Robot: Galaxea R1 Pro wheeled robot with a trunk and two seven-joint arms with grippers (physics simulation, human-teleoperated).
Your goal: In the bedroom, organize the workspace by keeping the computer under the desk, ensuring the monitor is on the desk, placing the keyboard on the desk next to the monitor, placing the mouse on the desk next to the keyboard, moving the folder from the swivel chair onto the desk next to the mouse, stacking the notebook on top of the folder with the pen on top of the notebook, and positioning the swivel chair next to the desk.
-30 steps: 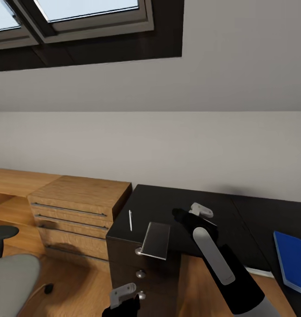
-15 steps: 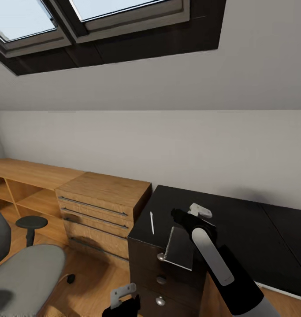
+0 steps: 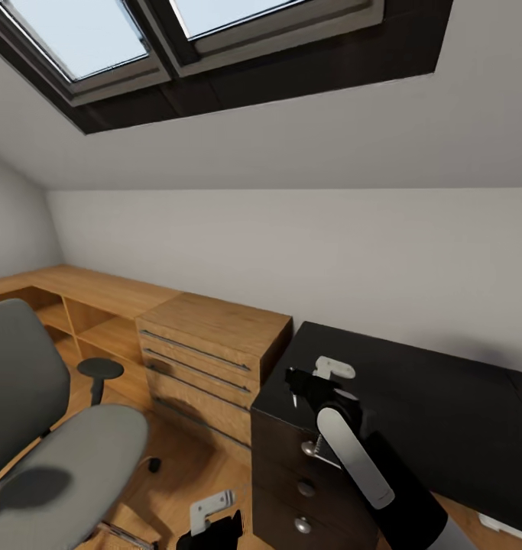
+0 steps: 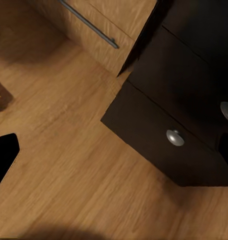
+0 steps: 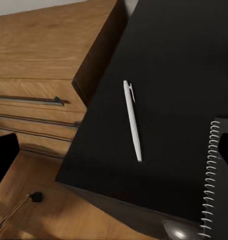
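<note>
White pen [image 5: 133, 122] beside notebook [image 5: 220, 180] on desk [image 5: 184, 65].

The counter [image 3: 413, 382] has a smooth black top that looks matt. Its drawers [image 4: 164, 145] are dark and smooth, with round shiny metal knobs [image 4: 175, 137]. The chest [image 3: 215, 344] next to it is light wood with lines of grain and thin grey metal handles [image 4: 88, 25]. The floor [image 4: 68, 165] is smooth wood too. The pen [image 5: 133, 120] looks like smooth white plastic. The notebook [image 5: 221, 175] has a shiny wire coil down one edge. The swivel chair [image 3: 54, 458] seat looks like soft grey cloth, and its armrest [image 3: 100, 370] is matt black.
</note>
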